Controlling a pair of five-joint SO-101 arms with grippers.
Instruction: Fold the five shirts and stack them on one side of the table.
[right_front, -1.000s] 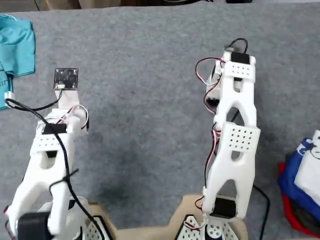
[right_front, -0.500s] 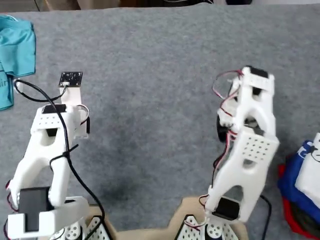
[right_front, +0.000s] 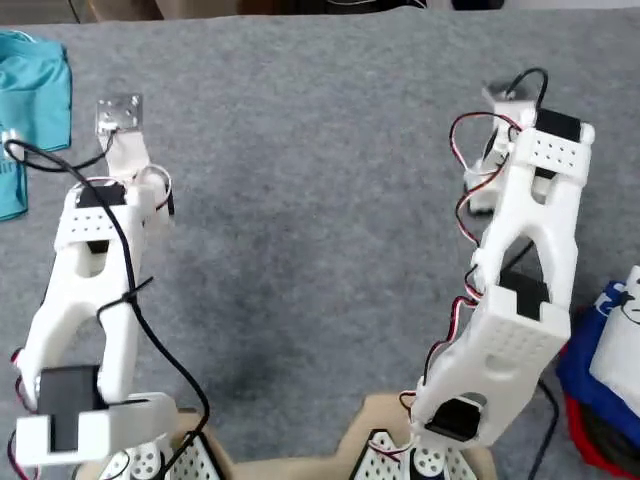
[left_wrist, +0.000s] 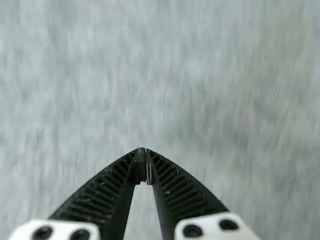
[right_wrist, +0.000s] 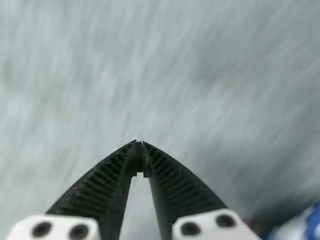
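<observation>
Both arms stretch farther out over the table (right_front: 300, 200) than half a second ago. The left arm (right_front: 88, 260) has pushed its wrist forward and slightly toward the table's left side. The small camera board (right_front: 118, 112) at its tip now sits nearer the teal shirt (right_front: 35, 85). The right arm (right_front: 520, 290) has swung toward the right side and unfolded, with its wrist farther from its base than before.

In the high view, the left arm leans up from the near edge with its forearm angled toward the far left, and a black cable (right_front: 120, 290) loops along it. The right arm rises from its base, bends at the elbow and points its forearm toward the far side, with red and white wires (right_front: 470, 160) bowing out beside it.

The left gripper (left_wrist: 141, 167) has its black ribbed fingers brought together at the tips, with nothing between them, over bare grey cloth. The right gripper (right_wrist: 139, 159) is pinched together the same way, also empty.

From above, each gripper sits beneath its own wrist and cannot be made out. The teal shirt lies rumpled at the far left corner, cut off by the edge. A stack of shirts (right_front: 605, 370), white on blue on red, sits at the right side near the right arm's base. It is also cut off, so the count cannot be told. A patch of blue cloth (right_wrist: 307, 222) shows past the right gripper, too cropped to identify.
</observation>
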